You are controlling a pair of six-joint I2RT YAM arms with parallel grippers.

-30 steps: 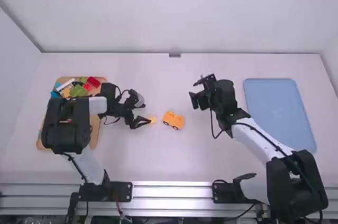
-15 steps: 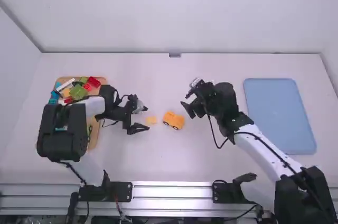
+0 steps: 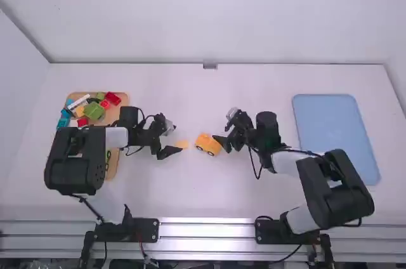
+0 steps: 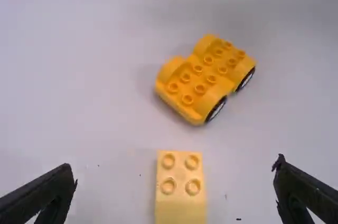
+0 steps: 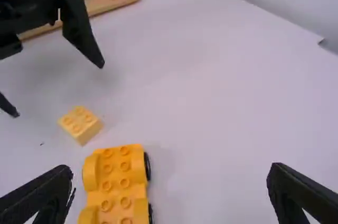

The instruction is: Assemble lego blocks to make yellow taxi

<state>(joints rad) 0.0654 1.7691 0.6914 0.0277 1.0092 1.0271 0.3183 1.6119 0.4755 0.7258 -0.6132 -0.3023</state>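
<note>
The yellow four-wheeled chassis [image 4: 203,81] stands on the white table [image 3: 158,186], studs up; two wheels along one side show in the left wrist view, the far side is hidden, and in the right wrist view its near end is cut off by the bottom edge. The pale yellow brick [image 3: 182,144] lies just left of the chassis, apart from it; four studs can be made out, though the left wrist view crops its near end.

The left gripper [image 3: 172,139] is left of the chassis, beside the brick, released and empty, fingers spread. The right gripper [image 3: 222,128] is at the chassis's right side, likewise released and empty; one finger overlaps a corner of the chassis in the high view, and whether they touch I can't tell.

Well left of the chassis, the wooden tray [image 3: 114,161] is partly covered by the left arm, its green brick [image 3: 93,111] and red bricks [image 3: 112,98] crowded together, some too small to sort out. The blue tray [image 3: 336,136] lies well right of the chassis
</note>
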